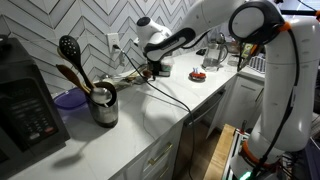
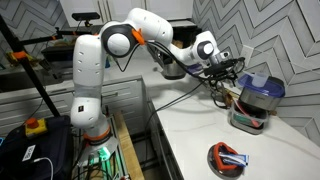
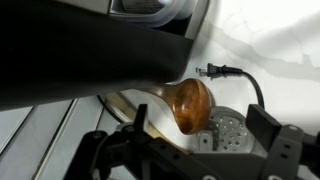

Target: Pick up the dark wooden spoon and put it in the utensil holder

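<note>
Countertop (image 1: 140, 125) at the far left carries a black microwave (image 1: 22, 100), and just to its right a purple object (image 1: 68, 99) lies low on the surface. Next comes the utensil holder (image 1: 104, 108), a shiny steel cup standing upright near the microwave. It is the fullest container here. A black slotted spoon (image 1: 68, 46) sticks up highest, leaning left, and below its head two brown wooden heads lean the same way. The dark wooden spoon (image 1: 68, 72) is not one of these but lies on the counter under the gripper; at this size the two wooden pieces are hard to tell apart. The wrist view shows a reddish-brown oval bowl (image 3: 192, 103) clearly, just beside a perforated grey metal piece. An unplugged power plug (image 3: 212, 70) and its cord lie on the white surface beyond.

To the right of the holder, the gripper (image 1: 148, 70) hangs above the counter, apart from the holder but over the dark wooden spoon. In the wrist view its fingers (image 3: 285, 150) sit wide apart at the lower corners, with nothing pinched between them. A thin dark cable (image 1: 165, 95) runs across the counter under it. Further right, a small dark dish (image 2: 214, 160) holds something red, and the white arm (image 1: 270, 70) rises at the right edge.
</note>
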